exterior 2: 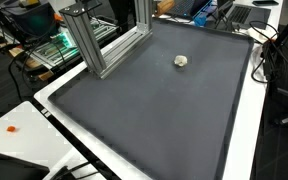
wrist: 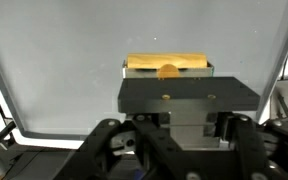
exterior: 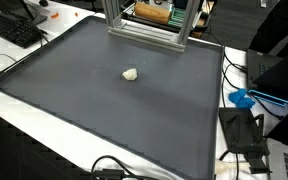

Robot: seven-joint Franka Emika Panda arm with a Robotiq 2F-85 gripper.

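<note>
My claw (wrist: 168,80) has its jaws partly open, with a yellowish block (wrist: 144,63) lying crosswise right at its tip (gripped or merely touching, I cannot tell). The small white lump (exterior: 130,74) sits on the dark mat (exterior: 64,110), unseen from my wrist.

This looks like a robotics lab. A dark mat (exterior: 104,110) covers a white table (exterior 2: 34,135), and an aluminium-profile frame (exterior: 144,30) stands at the mat's far edge. A keyboard (exterior: 14,28) and loose cables (exterior: 114,168) lie alongside. A green circuit board (exterior 2: 54,48) sits among electronics on a neighbouring bench.
</note>
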